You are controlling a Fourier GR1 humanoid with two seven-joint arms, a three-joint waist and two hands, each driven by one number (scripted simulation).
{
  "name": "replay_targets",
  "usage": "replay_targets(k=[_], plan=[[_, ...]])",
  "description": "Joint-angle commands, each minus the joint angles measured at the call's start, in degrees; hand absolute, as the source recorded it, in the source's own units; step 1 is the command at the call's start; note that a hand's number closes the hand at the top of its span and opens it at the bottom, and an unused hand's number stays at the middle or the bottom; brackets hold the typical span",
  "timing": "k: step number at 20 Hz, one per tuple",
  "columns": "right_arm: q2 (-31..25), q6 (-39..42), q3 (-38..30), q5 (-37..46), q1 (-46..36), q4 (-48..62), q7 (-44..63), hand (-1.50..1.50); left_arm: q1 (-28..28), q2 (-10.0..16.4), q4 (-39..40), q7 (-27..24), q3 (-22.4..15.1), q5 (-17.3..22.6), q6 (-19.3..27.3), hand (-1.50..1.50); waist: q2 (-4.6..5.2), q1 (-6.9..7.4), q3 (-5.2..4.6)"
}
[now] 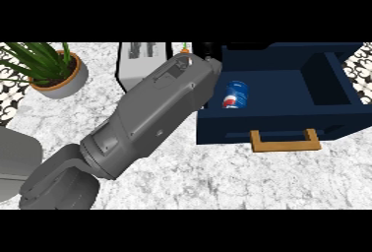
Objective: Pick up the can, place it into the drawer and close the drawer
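So my left forearm point(156, 113) cuts right across the counter point(240, 182) and blocks part of the toaster point(138, 51). A potted plant point(54, 69) sits far left. My left hand point(210, 50) is up by the drawer point(291, 120) corner, mostly hidden, so I can't tell if it's spread or closed. The drawer's open, and the can point(234, 94) is lying on its side in the bigger left section.

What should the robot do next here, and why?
Likely draw the left hand back to the handle and push the drawer shut: the can already lies inside, and the drawer stands open.
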Motion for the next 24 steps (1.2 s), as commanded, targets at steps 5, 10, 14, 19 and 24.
replay_targets(k=[5, 10, 14, 19, 24], plan=[[0.7, -6.4, 15.2, 26.0, -8.6, 8.6, -4.1, -1.5, -0.3, 0.4, 0.9, 1.5, 1.8, -0.5, -1.9, -1.5, -0.38, 2.52, -0.04], [1.0, -13.9, 20.7, 36.4, -14.6, 20.1, -7.3, -1.5, 0.6, 2.3, 0.2, 3.4, 1.5, -2.5, -2.7, -1.5, -0.6, 2.54, -0.03], [-2.0, -14.3, 22.4, 41.0, -19.8, 26.1, -6.6, -1.5, -0.4, 4.1, -4.0, 8.3, 1.2, -3.4, 1.1, -1.5, -1.11, 3.05, -0.06], [-2.0, -21.3, 25.9, 48.7, -26.8, 41.7, -10.9, -1.5, 1.8, 6.0, -4.9, 8.6, 1.8, -4.8, 0.4, -1.5, -0.75, 3.55, -0.02], [-2.9, -24.6, 29.8, 57.8, -31.7, 52.4, -9.4, -1.5, 3.3, 8.5, -9.4, 11.5, 0.6, -6.3, 1.6, -1.5, -0.93, 4.07, -0.04]])
